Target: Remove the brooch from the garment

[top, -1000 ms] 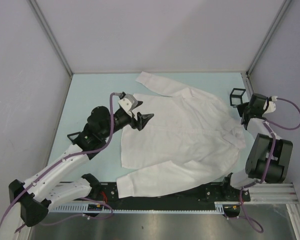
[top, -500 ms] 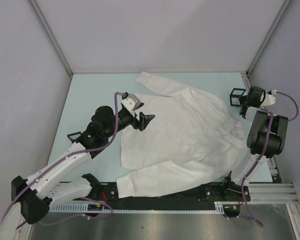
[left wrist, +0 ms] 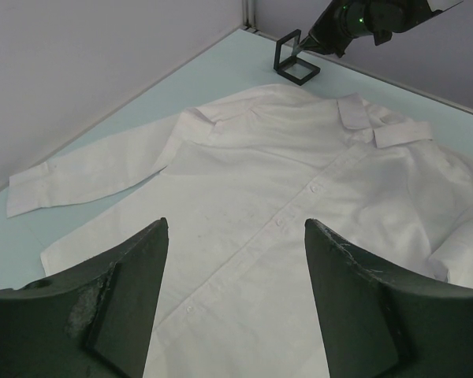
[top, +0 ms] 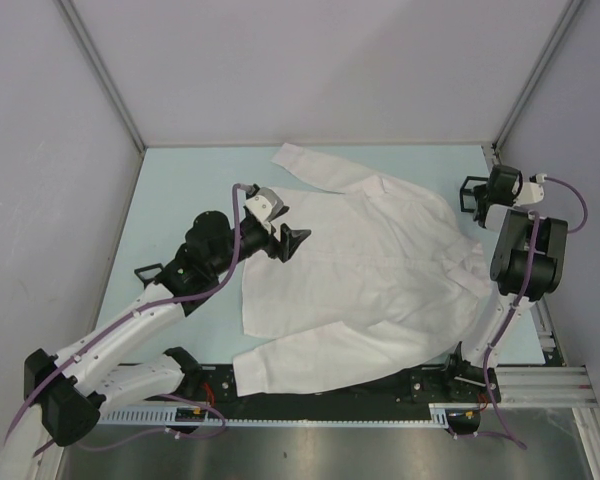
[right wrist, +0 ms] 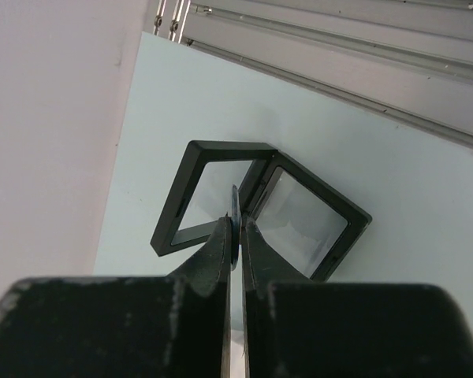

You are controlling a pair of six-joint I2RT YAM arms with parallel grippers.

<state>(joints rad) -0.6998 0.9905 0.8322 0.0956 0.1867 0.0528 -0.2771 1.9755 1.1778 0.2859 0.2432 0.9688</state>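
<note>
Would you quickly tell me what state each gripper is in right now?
Left gripper: open, empty, over the shirt.
Right gripper: shut on a thin dark piece, above the black box.

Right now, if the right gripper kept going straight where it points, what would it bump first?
Most likely the open black case: in the wrist view it lies right ahead of the right gripper, whose tips pinch a small dark piece. How far off it is, I can't tell.
</note>
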